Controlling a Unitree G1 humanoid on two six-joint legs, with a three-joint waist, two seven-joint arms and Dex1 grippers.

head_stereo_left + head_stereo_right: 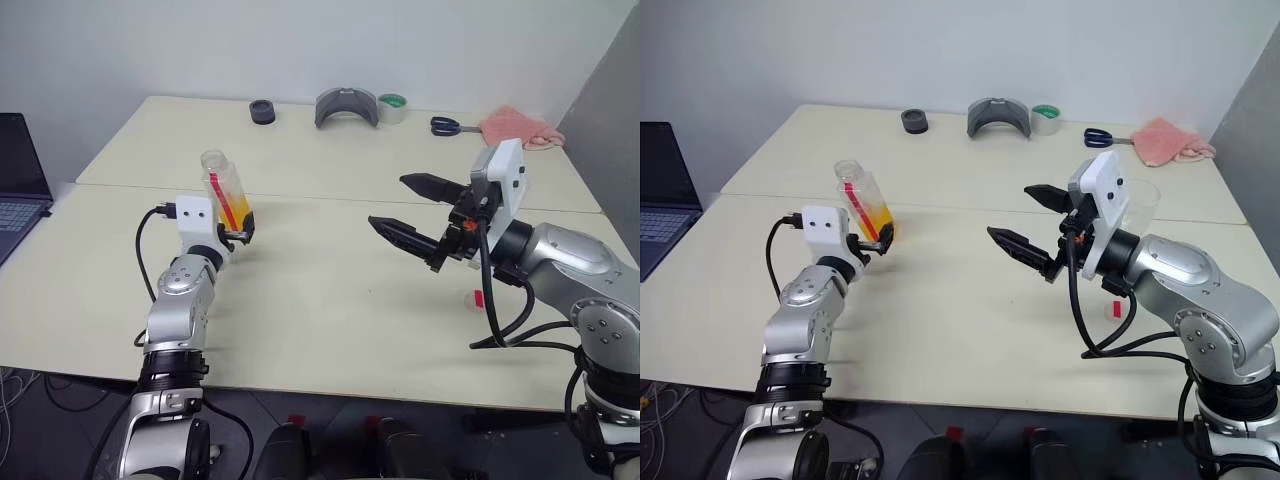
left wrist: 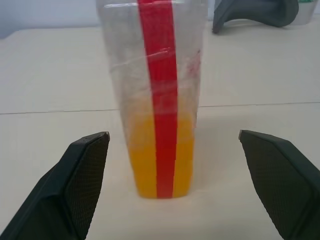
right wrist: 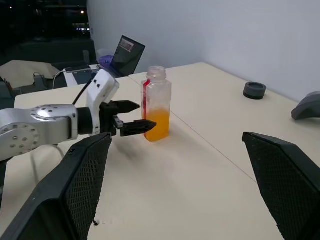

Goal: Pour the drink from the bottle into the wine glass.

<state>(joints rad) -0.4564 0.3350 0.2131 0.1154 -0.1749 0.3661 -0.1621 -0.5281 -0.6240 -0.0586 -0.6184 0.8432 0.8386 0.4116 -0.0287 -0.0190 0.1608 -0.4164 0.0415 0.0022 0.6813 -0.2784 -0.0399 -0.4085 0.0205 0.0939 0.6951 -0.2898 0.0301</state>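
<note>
The bottle (image 1: 225, 190) stands upright on the table with its neck uncapped and a red stripe down its side. The orange drink (image 2: 145, 160) fills about its lower third. My left gripper (image 1: 240, 235) is open just in front of the bottle; its fingers (image 2: 85, 170) flank the bottle without touching it. My right gripper (image 1: 388, 201) hangs open above the table's middle, pointing towards the bottle, with nothing between its fingers. The wine glass is mostly hidden behind my right wrist; a faint clear rim (image 1: 1148, 200) shows there.
The clear round foot of the wine glass, with a red mark on it, shows on the table under my right arm. Along the far edge are a black ring (image 1: 262, 111), a grey curved object (image 1: 346, 105), a tape roll (image 1: 392, 105), scissors (image 1: 445, 125) and a pink cloth (image 1: 520, 128). A laptop (image 1: 20, 180) sits far left.
</note>
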